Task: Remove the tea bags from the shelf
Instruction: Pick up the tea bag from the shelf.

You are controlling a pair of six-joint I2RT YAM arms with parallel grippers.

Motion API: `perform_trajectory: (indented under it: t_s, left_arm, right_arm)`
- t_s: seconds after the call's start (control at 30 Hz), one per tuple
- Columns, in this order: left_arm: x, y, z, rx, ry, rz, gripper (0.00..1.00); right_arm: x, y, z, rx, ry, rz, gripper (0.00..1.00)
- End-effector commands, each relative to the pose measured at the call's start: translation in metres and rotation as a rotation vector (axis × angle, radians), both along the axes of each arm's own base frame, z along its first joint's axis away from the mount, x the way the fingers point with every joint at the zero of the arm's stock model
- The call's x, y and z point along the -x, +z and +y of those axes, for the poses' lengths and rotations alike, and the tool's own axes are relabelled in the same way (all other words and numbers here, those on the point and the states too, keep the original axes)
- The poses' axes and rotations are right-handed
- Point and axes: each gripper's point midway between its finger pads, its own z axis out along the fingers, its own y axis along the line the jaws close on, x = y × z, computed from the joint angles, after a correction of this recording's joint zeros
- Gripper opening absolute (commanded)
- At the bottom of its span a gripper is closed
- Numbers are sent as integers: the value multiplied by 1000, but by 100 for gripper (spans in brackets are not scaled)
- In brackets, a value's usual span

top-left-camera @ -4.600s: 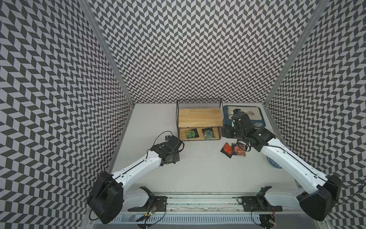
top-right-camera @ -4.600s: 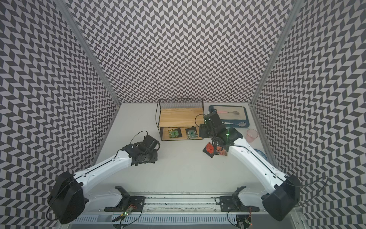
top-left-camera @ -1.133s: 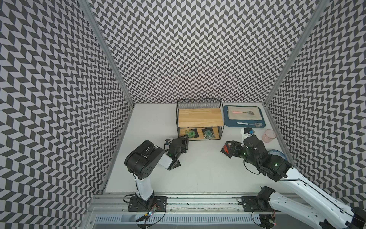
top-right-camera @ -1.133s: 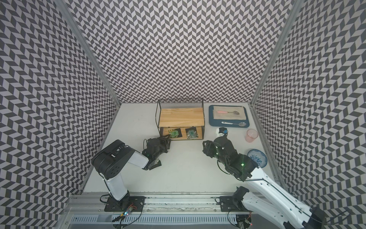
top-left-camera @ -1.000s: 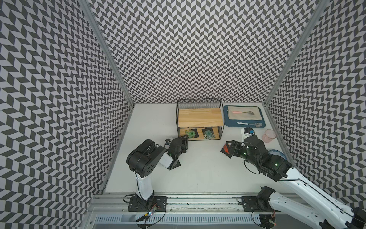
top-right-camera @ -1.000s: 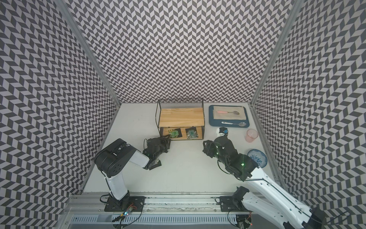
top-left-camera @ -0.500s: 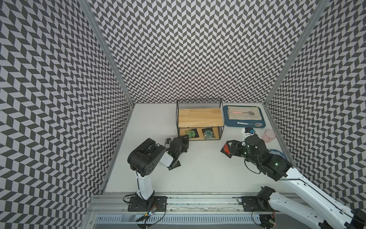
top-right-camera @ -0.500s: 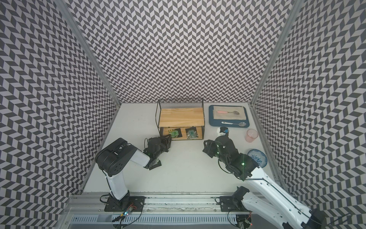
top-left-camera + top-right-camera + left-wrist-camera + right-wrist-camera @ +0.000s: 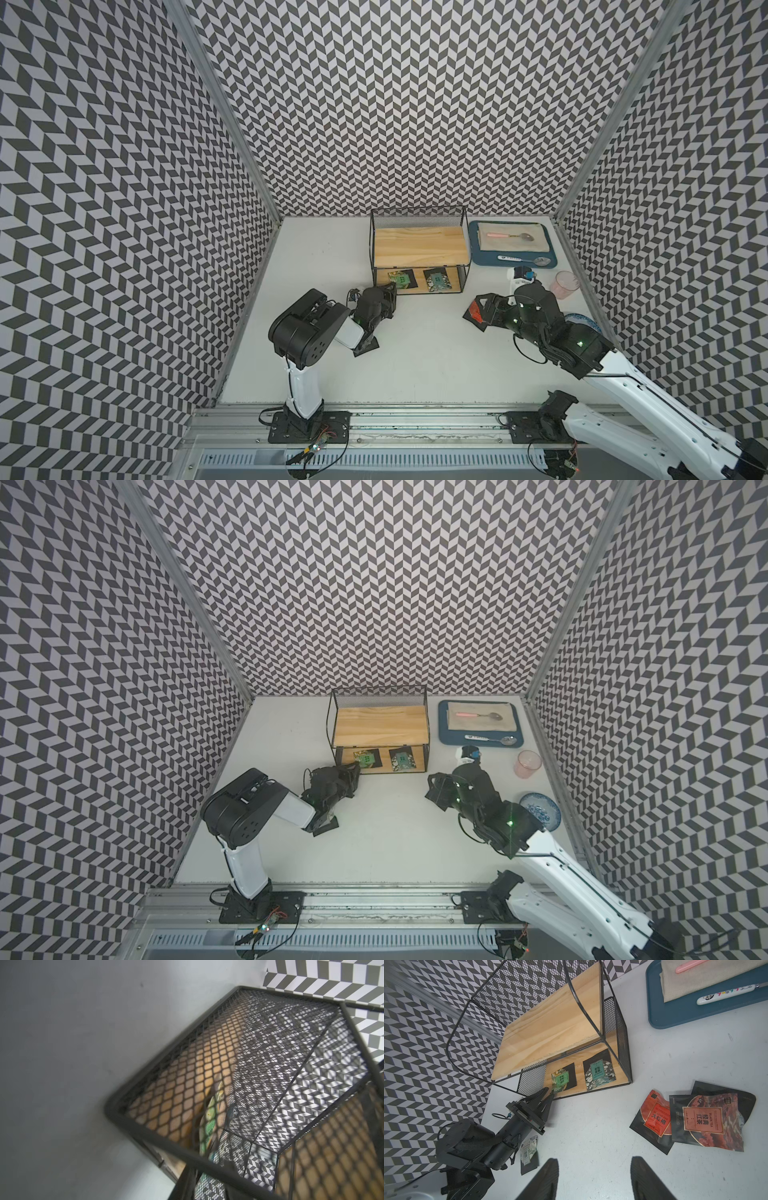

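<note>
The shelf (image 9: pixel 419 247) stands at the back middle, with an empty upper board. On its lower board lie a green tea bag (image 9: pixel 560 1079) and a teal one (image 9: pixel 600 1074). My left gripper (image 9: pixel 551 1093) reaches to the lower board's front left corner, and its tips are closing on the corner of the green tea bag. The left wrist view looks blurred through the shelf's mesh (image 9: pixel 207 1064) at the green tea bag (image 9: pixel 209 1126). Two orange-red tea bags (image 9: pixel 656 1120) (image 9: pixel 704 1122) lie on the table right of the shelf. A white tea bag (image 9: pixel 528 1150) lies beside the left arm. My right gripper (image 9: pixel 593 1180) hovers open and empty near the orange-red tea bags.
A blue tray (image 9: pixel 486 258) with a beige cloth and two spoons sits right of the shelf. In front of it stands a pink cup (image 9: pixel 564 284). A blue patterned dish (image 9: pixel 539 810) lies by the right wall.
Over the last second the left gripper's jaws have narrowed at the shelf's lower front corner. The right arm has stayed still. Earlier the left arm folded in toward the shelf and the right arm drew back.
</note>
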Motion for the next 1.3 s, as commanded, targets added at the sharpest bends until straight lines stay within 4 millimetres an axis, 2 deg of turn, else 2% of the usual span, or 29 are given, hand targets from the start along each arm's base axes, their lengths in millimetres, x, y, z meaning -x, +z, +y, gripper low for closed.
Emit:
perform_trajectory:
  t_s: [0.0,0.17,0.23,0.33,0.43,0.63,0.87,1.03,1.27]
  left_arm:
    - [-3,-10,0,-12,1,18,25]
    - [-5,-12,0,-33,-2,26,24]
    - [-6,-12,0,-30,-2,22,18]
    - [-6,-12,0,-32,-2,23,15]
    - [-7,-11,-1,-42,-8,23,0]
    - [-6,-10,-2,-51,-15,26,0]
    - [-5,11,-9,-63,-59,-24,0]
    - [7,29,-17,-87,-132,-67,0]
    - [44,46,-24,-99,-263,-78,0]
  right_arm:
    - [-2,0,0,-1,2,-14,60]
    - [-2,1,-2,1,-2,-16,60]
    - [-2,0,-2,0,-3,-15,60]
    - [-2,1,-2,1,-2,-16,60]
    - [-3,0,-3,3,-4,-15,60]
    - [-3,0,-2,4,0,-16,59]
    - [-4,2,-2,7,-2,-23,60]
    - [-7,2,-1,9,-3,-25,60]
    - [-10,2,1,9,-2,-25,59]
